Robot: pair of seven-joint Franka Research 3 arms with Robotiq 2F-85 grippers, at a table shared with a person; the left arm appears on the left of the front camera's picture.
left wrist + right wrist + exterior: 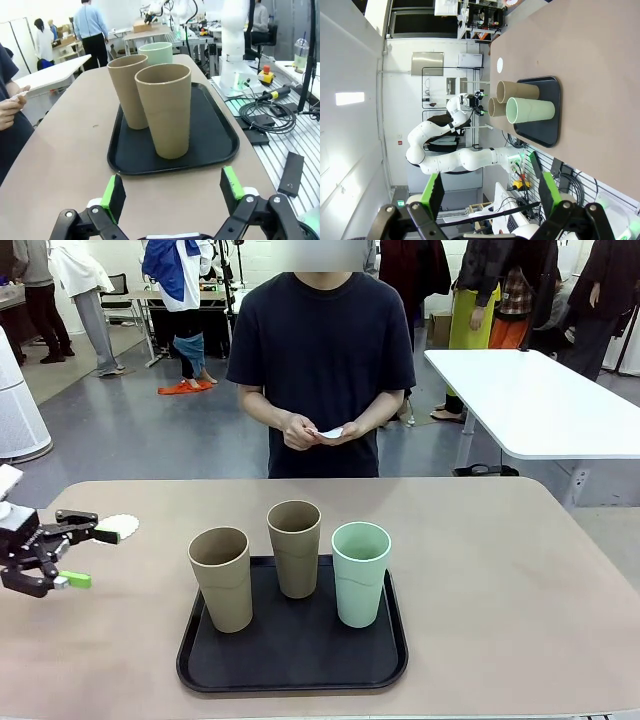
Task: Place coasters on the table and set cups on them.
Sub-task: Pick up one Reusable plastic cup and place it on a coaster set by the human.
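In the front view, taking the person's side as 12 o'clock, the left end effector [94, 557] hangs at the tabletop's [500, 560] 9 o'clock edge. Its green-padded fingers stand wide apart with nothing between them. One coaster [119, 525] lies flat on the tabletop just at the upper fingertip's 12 o'clock side; whether they touch cannot be told.

A black tray [300, 655] sits toward 6 o'clock from the tabletop's middle and carries all three cups upright. A tan cup [222, 578] is at the tray's 9 o'clock, a second tan cup [295, 548] at its 12 o'clock, and a mint cup [360, 573] at its 3 o'clock.

At 12 o'clock the person [320, 350] stands behind the tabletop, holding a thin white piece [328, 432] in both hands [300, 430]; it is too small to make out further.

In the right wrist view, the right end effector [490, 192] also has its fingers spread, gripping nothing, well away from the tray.
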